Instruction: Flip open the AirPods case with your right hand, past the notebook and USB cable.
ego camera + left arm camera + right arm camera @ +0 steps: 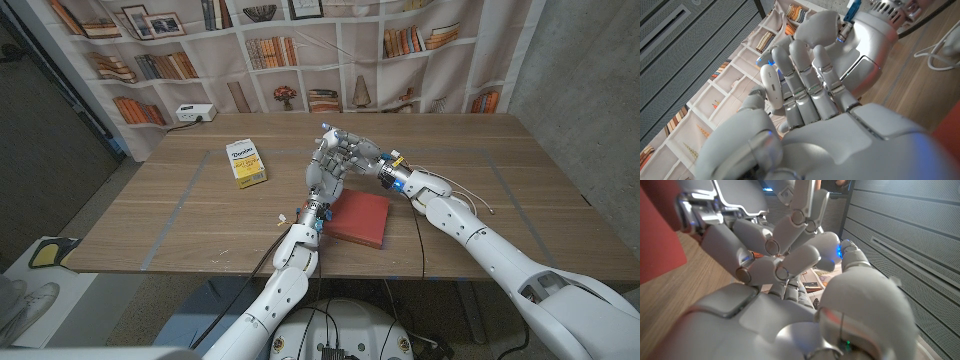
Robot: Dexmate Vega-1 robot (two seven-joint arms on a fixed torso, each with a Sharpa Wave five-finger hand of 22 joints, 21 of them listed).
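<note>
AirPods case [771,86]: one, white, held up between the left hand's [328,172] thumb and fingers, above the worktop [180,215].
Right hand [352,152]: against the left hand from the far side, fingers interlaced with it; whether it grips the case I cannot tell.
Notebook [358,218]: one, red, just below the hands.
Cable [483,203]: one, white, probably the USB lead, right of the right wrist.
Box [246,163]: one, yellow and white, left.
</note>
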